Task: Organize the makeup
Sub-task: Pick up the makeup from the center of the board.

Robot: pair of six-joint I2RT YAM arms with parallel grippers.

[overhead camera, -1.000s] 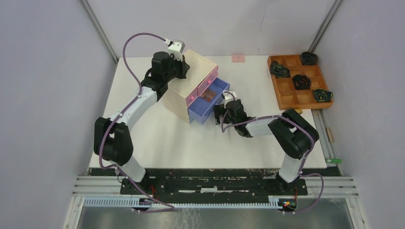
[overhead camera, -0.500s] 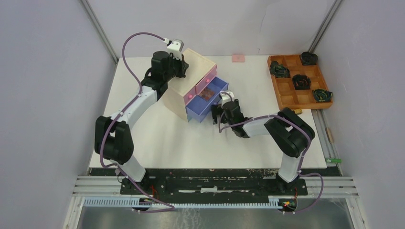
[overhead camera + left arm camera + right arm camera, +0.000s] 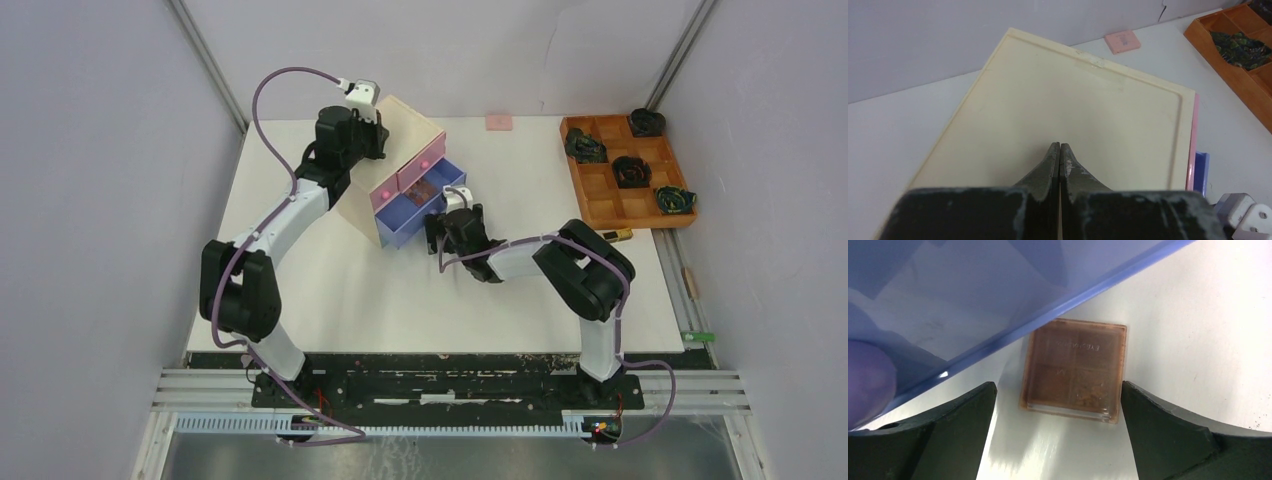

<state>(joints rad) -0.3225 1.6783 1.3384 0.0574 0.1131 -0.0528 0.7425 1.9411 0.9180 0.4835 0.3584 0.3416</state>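
Observation:
A brown square palette (image 3: 1073, 370) lies on the white surface against the blue drawer's edge (image 3: 1058, 315). My right gripper (image 3: 1058, 390) is open, with one finger on each side of the palette and the right one touching it. In the top view this gripper (image 3: 438, 226) sits at the front of the open blue drawer (image 3: 412, 210) of the pale chest (image 3: 400, 135); another brown palette (image 3: 426, 189) lies in the drawer. My left gripper (image 3: 1060, 146) is shut and empty over the chest's top (image 3: 1073, 95). A pink pad (image 3: 498, 122) lies at the back, and a gold tube (image 3: 615, 234) and a green tube (image 3: 700, 337) lie at the right.
A wooden grid tray (image 3: 590, 213) with dark coiled objects stands at the back right and also shows in the left wrist view (image 3: 1218, 37). The pink drawer (image 3: 408, 172) sits above the blue one. Grey walls enclose the table.
The chest has slid and turned to the left with the left gripper on its top. My right gripper has moved left, following the blue drawer's front.

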